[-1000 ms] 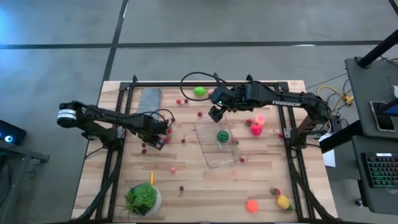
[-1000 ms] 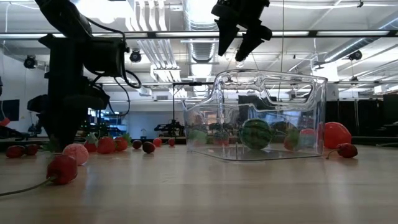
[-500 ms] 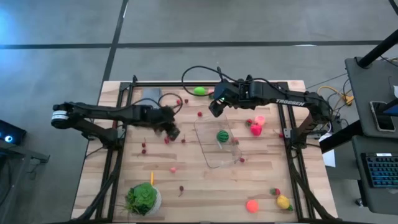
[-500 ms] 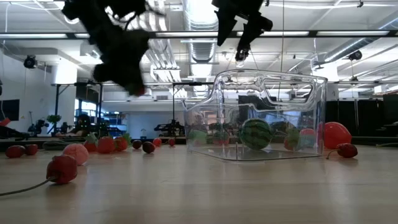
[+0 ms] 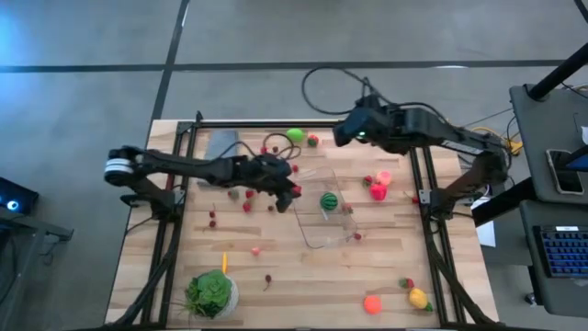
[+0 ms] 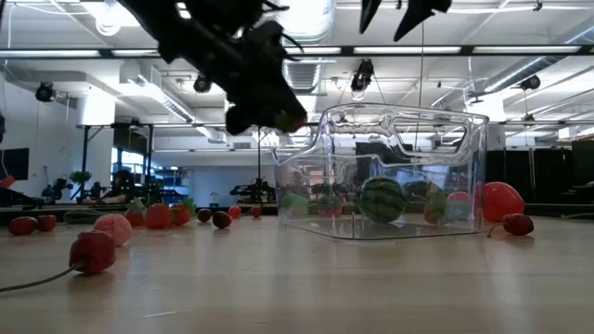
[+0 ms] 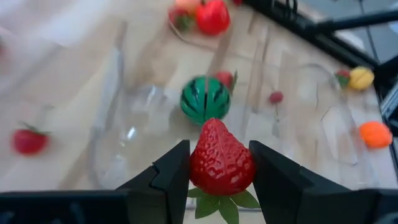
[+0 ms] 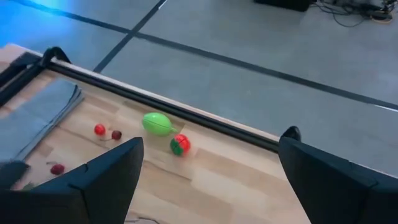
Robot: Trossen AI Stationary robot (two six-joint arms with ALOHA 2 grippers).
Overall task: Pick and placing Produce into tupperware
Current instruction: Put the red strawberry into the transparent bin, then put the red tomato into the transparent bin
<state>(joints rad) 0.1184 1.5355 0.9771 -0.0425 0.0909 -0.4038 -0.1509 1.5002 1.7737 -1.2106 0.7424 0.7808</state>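
Clamped between my left claw's two fingers is a red strawberry, leaves hanging under it, held up off the table. Just past the berry, beyond my fingertips, stands the clear tupperware, its near wall almost under my claw; the striped green melon lies on its floor straight ahead, with a small red piece touching it on the far side. From table height my claw hangs level with the tub's rim, just beside its near corner, so that wall is what stands in my way.

Around the claw on the boards lie loose red berries, and one more sits off to my side outside the tub. Farther on, past the tub, are a pink piece and a big red one. Beyond those, near the table's edge, a yellow fruit and an orange one rest by the dark frame rail.

My right claw is moving high over the far table edge, fingers wide apart, with a green fruit and a red-and-green ball lying below it and a grey cloth off to one side.
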